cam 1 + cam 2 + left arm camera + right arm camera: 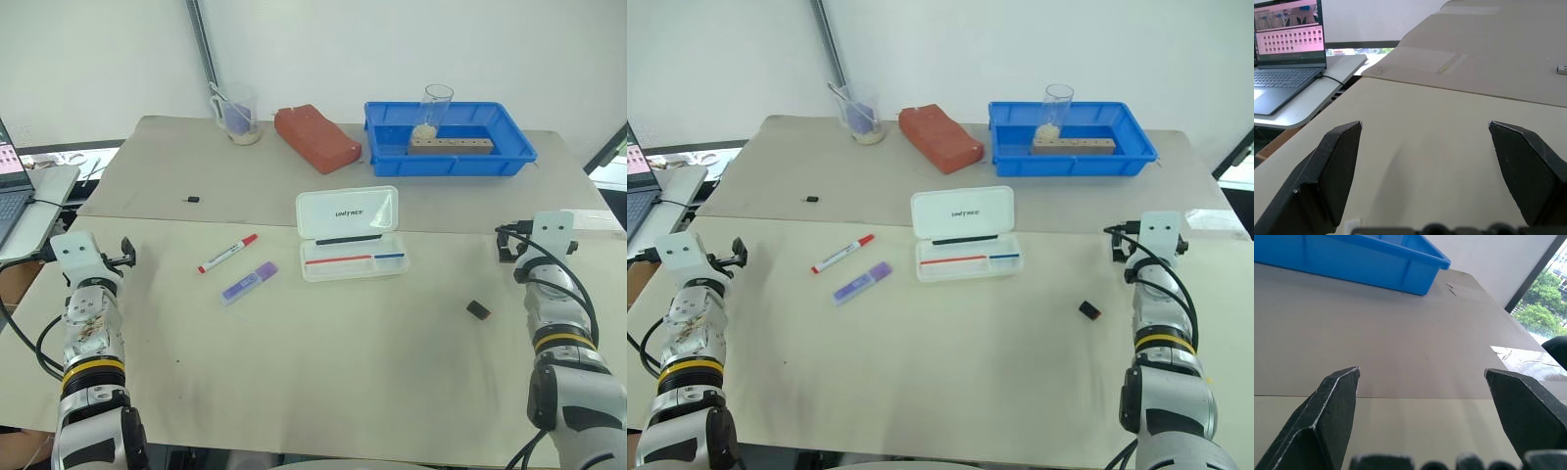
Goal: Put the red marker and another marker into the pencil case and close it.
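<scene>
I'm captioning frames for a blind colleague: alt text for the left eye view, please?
An open white pencil case lies mid-table, with a red marker and purple highlighter loose to its left. Both grippers, left and right, hover open at the table's sides.

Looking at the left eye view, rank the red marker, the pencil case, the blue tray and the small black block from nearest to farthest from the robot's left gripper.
From the left gripper:
1. Red marker, on the table just to its right.
2. Pencil case, lid open, mid-table.
3. Small black block, on the right side, near the right arm.
4. Blue tray, at the far right corner.
</scene>
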Action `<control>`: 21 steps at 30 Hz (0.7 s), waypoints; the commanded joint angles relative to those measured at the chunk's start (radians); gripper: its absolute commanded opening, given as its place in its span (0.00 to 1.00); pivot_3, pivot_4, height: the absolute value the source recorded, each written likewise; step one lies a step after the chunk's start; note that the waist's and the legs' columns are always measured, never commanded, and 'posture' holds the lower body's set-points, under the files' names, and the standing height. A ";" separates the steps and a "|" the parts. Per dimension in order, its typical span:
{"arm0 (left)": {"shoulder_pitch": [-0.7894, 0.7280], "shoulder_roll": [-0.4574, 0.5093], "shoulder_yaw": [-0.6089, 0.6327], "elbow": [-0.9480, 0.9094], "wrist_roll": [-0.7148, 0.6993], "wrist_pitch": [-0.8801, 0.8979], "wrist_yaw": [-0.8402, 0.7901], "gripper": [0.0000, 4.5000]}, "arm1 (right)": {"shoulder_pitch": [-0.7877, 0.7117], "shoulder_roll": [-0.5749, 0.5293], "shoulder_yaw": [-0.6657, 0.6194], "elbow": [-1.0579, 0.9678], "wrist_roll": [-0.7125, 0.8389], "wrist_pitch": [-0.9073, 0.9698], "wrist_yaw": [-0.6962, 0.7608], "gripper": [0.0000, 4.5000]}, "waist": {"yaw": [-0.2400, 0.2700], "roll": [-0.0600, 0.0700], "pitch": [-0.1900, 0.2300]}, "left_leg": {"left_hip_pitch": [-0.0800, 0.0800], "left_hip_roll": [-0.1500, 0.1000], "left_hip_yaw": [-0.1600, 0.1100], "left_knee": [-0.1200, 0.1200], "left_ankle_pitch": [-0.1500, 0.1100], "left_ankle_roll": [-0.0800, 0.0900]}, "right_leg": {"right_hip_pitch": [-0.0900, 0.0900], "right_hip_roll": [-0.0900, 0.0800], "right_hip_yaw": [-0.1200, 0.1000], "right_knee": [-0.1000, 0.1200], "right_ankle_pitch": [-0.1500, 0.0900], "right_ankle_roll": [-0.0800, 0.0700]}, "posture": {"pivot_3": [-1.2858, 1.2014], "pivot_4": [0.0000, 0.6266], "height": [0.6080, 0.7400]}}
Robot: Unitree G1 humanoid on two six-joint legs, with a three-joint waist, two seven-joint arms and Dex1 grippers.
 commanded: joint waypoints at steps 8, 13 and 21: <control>0.036 0.019 0.018 -0.186 -0.086 0.059 -0.125 0.98 | -0.030 -0.026 -0.031 -0.056 0.042 0.015 0.011 1.00 | 0.000 0.000 0.000 | 0.000 0.000 0.000 0.000 0.000 0.000 | 0.000 0.000 0.000 0.000 0.000 0.000 | 0.52 0.24 1.00; 0.054 0.057 -0.036 -0.337 -0.111 0.146 -0.251 0.98 | -0.013 -0.046 -0.004 -0.141 0.044 0.052 0.106 1.00 | -0.002 0.000 0.000 | 0.000 0.000 0.000 0.000 0.000 0.000 | 0.000 0.000 0.000 0.000 0.000 0.000 | 0.52 0.24 1.00; -0.031 0.174 -0.270 -0.621 -0.194 0.400 -0.623 0.98 | 0.101 -0.092 0.080 -0.531 0.114 0.270 0.481 1.00 | 0.006 0.000 0.001 | 0.000 0.000 0.000 -0.001 0.000 0.000 | 0.001 0.000 -0.001 0.000 0.000 0.000 | 0.52 0.24 1.00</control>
